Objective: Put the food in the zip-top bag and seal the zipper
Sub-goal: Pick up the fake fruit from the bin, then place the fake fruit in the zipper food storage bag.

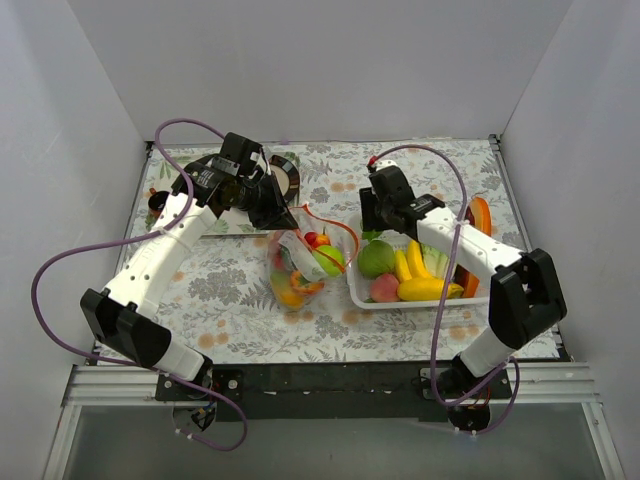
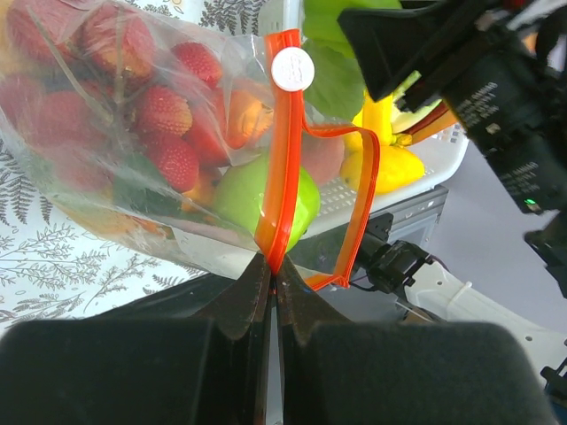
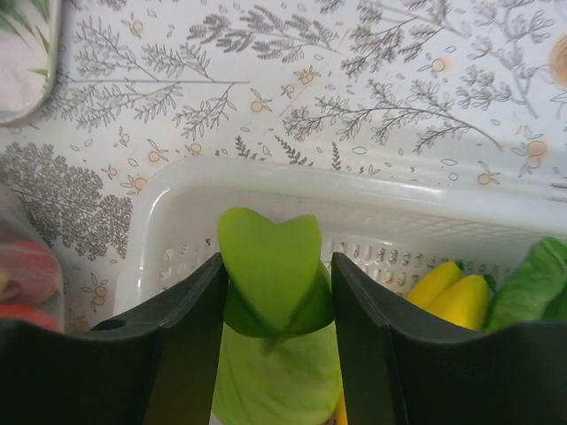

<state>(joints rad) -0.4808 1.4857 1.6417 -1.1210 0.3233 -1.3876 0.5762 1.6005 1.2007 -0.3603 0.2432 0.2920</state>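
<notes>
No text is legible. Small white print on a black motor housing (image 2: 496,97) is too blurred to read.

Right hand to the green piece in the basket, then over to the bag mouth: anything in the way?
Nothing between the right hand and the green leafy piece: its fingers flank it, grip unclear. Toward the zip-top bag, only the basket's side wall lies between; lift over it. The left hand pinches the zipper, mouth open.
</notes>
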